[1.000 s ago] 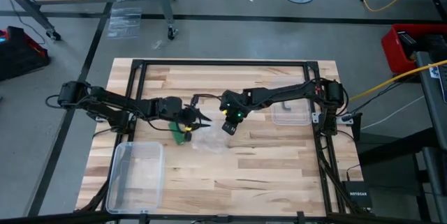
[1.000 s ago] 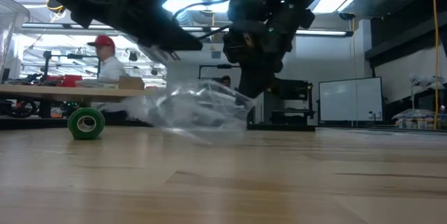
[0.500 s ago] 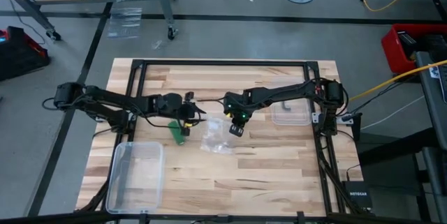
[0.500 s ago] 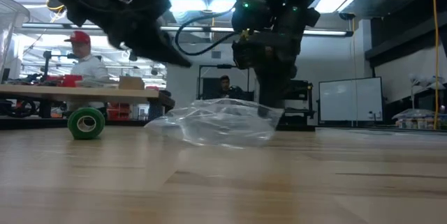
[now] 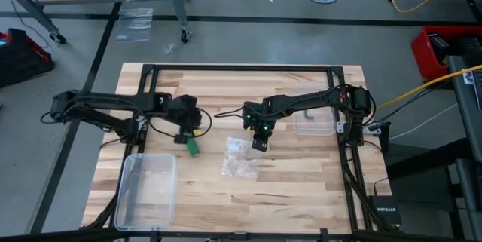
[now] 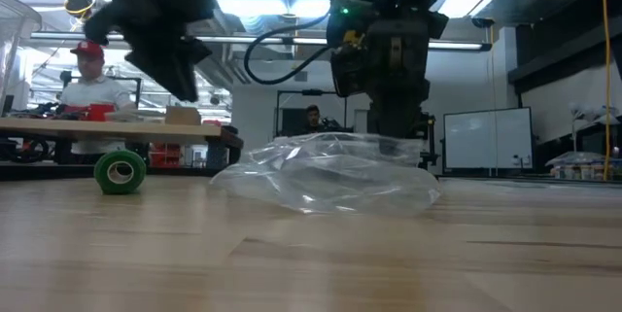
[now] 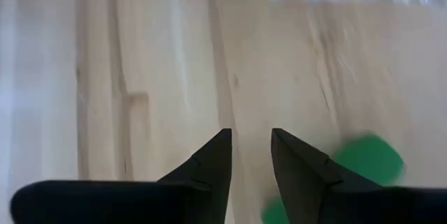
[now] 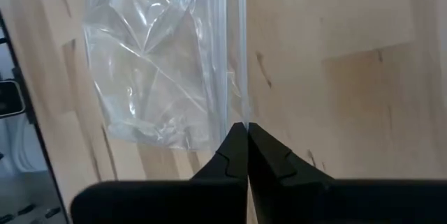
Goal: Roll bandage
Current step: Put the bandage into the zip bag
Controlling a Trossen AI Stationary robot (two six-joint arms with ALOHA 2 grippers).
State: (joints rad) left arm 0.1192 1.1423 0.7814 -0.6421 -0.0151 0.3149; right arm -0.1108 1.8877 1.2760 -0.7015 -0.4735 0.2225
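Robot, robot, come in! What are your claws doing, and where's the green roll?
Left gripper open, empty, above green roll. Right gripper shut, holding plastic bag's edge. Roll on table, nothing blocking it.

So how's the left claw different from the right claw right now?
The left claw has a gap between its fingers; the right claw has its fingers pressed together on the edge of the clear bag. The left claw is beside the green bandage without holding it, while the right claw is at the bag. Both are dark two-finger claws above the wooden table.
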